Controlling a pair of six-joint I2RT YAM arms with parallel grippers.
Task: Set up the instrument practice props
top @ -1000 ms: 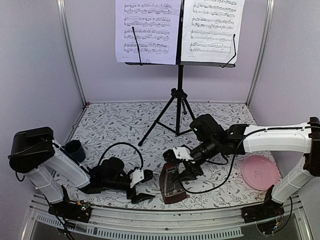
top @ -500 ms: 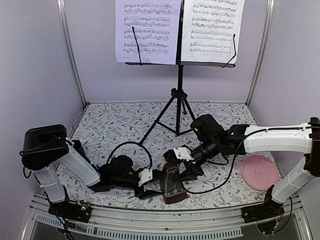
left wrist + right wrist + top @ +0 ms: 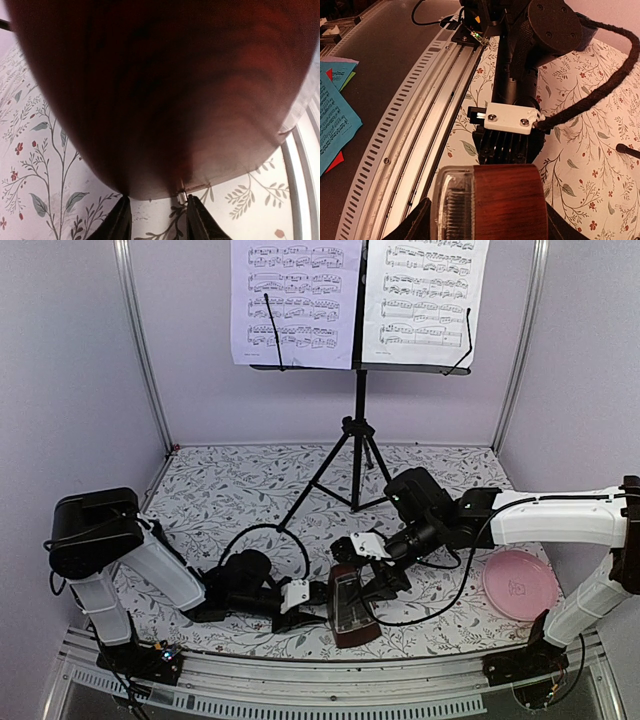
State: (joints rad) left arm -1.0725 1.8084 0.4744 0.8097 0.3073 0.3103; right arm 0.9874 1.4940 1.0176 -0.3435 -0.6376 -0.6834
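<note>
Your right gripper (image 3: 485, 226) clamps the metronome (image 3: 351, 614) near the front edge of the table (image 3: 230, 490). Your left gripper (image 3: 159, 222) stands partly open, with its fingertips just at the metronome's base.

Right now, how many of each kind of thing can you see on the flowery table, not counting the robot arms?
music stand: 1
sheets of music: 2
metronome: 1
pink plate: 1
Total: 5
Anything hidden behind the arms is not counted.
</note>
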